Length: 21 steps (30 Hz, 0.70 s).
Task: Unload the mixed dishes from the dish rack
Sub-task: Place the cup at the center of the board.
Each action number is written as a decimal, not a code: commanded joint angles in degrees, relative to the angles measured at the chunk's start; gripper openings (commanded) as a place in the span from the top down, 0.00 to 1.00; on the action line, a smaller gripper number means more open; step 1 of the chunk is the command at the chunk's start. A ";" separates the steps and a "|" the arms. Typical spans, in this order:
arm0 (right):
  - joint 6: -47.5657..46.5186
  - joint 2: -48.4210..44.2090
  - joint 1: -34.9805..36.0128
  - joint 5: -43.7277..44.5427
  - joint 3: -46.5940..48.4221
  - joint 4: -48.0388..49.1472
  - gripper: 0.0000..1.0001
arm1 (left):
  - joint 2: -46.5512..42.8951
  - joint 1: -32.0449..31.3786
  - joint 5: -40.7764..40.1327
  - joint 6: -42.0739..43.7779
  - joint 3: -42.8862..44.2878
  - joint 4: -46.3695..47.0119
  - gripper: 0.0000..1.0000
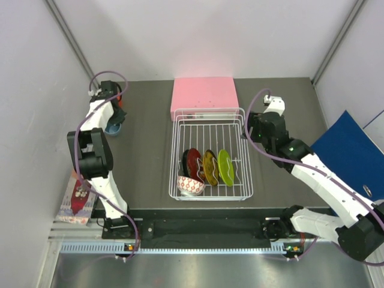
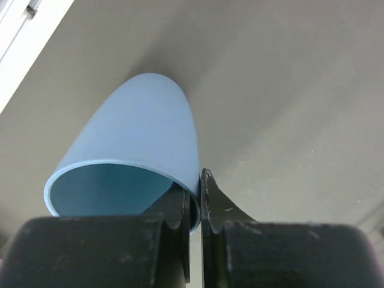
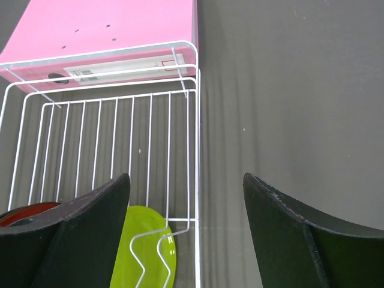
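Cup (image 2: 132, 138) was at the worktop's (image 1: 144, 120) far left, rim pinched tight in the left hand (image 2: 195, 204), probably for setting down, while the right hand (image 3: 185, 180) hung open at the rack's (image 3: 197, 120) right edge, near the green plate (image 3: 144, 240).

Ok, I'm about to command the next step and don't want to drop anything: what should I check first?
1. Left gripper shut on the light blue cup at its rim: ok.
2. Cup outside the dish rack: ok.
3. Cup resting on the table: cannot tell.
4. Right gripper open and empty: ok.
5. Right gripper lined up over the lime green plate: not ok, it is over the rack's right rim.
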 commanded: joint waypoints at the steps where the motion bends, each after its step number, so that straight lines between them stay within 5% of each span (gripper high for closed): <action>1: -0.08 0.03 0.56 0.23 1.23 0.99 0.25 | -1.83 0.12 2.64 -2.11 0.28 -2.37 1.00; 7: 0.62 0.11 0.56 -1.17 0.79 2.31 0.25 | -2.90 0.12 3.86 -4.41 3.69 -8.61 1.00; 14: 0.89 1.17 1.08 -2.85 1.31 3.01 0.26 | 6.07 0.20 6.50 -5.46 22.41 -26.71 1.00; 21: 0.53 -0.06 1.26 -1.70 0.35 2.49 0.26 | 5.19 0.91 12.37 -6.42 13.55 -20.92 1.00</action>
